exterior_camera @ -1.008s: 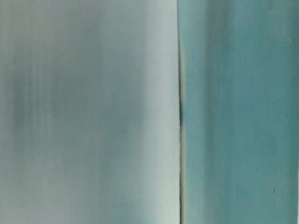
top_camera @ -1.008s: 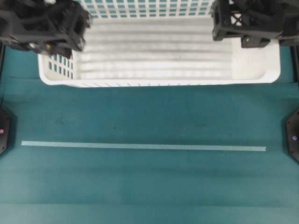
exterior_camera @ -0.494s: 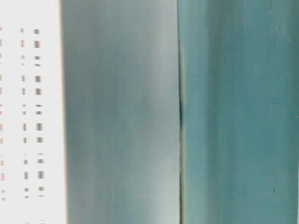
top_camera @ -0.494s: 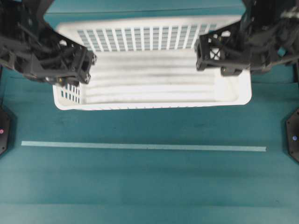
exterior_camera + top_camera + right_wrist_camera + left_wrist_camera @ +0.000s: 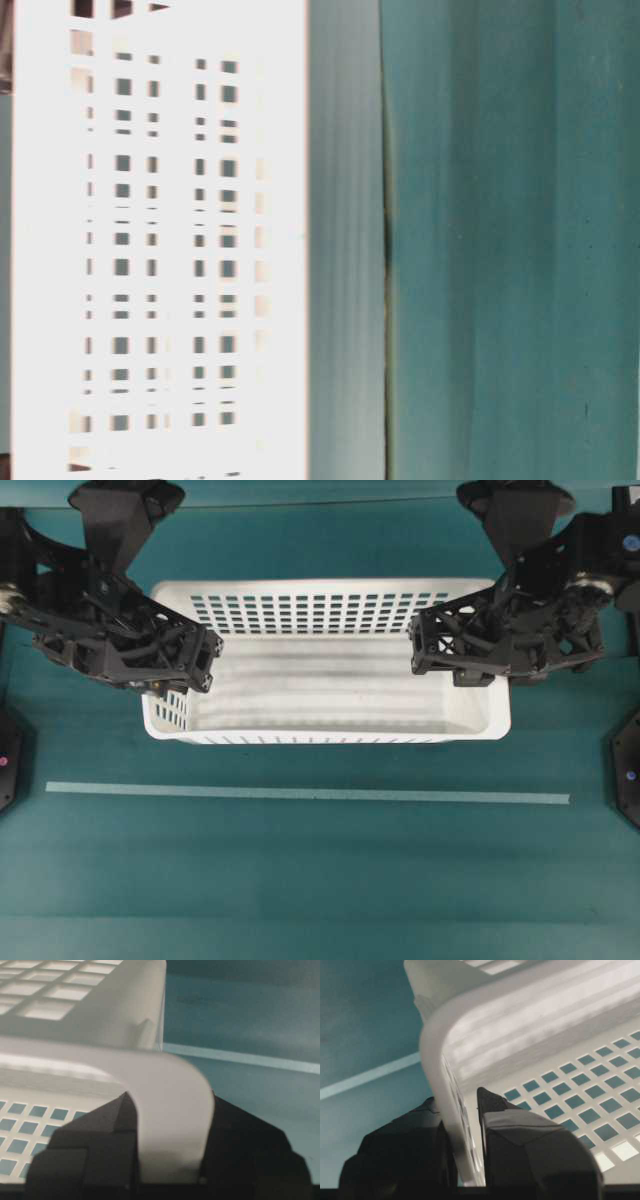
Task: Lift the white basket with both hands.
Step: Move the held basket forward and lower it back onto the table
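White slotted plastic, the large rectangular basket is hanging between both arms above the teal desk. The left hand is pinching its left rim; the right hand is clamping the right rim. Lowering evenly should be keeping it level.

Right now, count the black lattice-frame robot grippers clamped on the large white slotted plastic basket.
2. The left gripper pinches the white basket's left end wall; the right gripper pinches its right end rim. The wrist views show a finger on each side. None seems hidden.
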